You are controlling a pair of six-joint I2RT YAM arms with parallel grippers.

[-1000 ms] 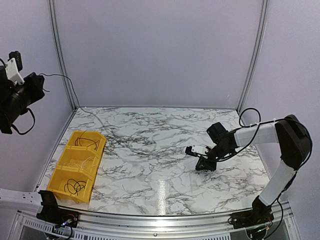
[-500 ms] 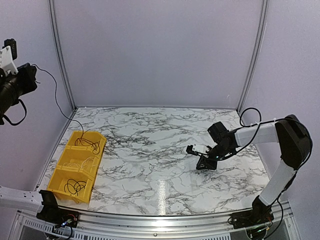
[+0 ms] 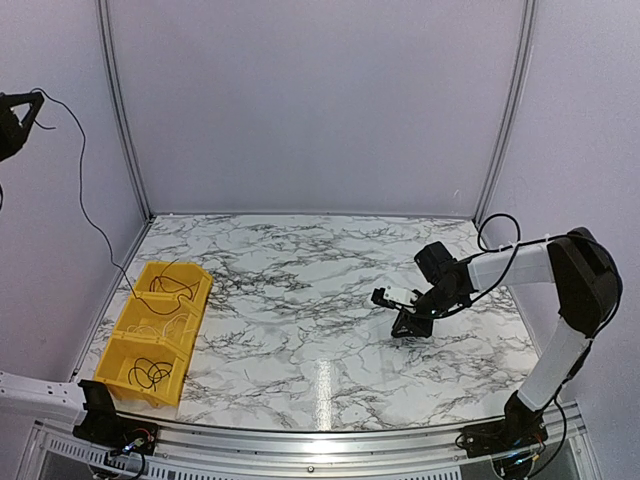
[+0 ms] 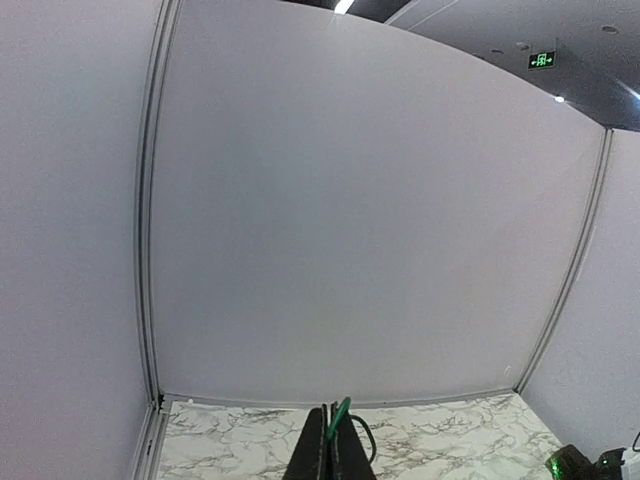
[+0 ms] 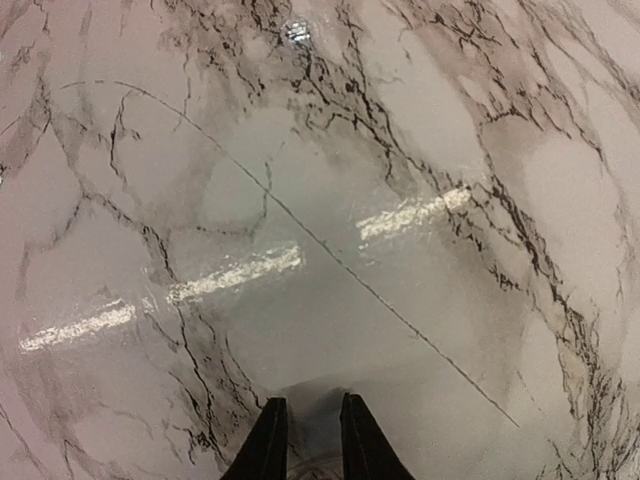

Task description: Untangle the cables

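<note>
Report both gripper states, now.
Left gripper: closed on a thin green cable, raised high.
Right gripper: slightly open, holding nothing.

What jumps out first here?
The left gripper, high at the far left, is shut on a cable that stretches down to the yellow bin. The right gripper hovers open, low over the marble table, with nothing lying ahead of it.

The bin (image 3: 115, 360) sat at the table's (image 3: 300, 300) left edge, cables (image 3: 150, 373) in its compartments. The right gripper (image 3: 408, 325) was low at the right.
</note>
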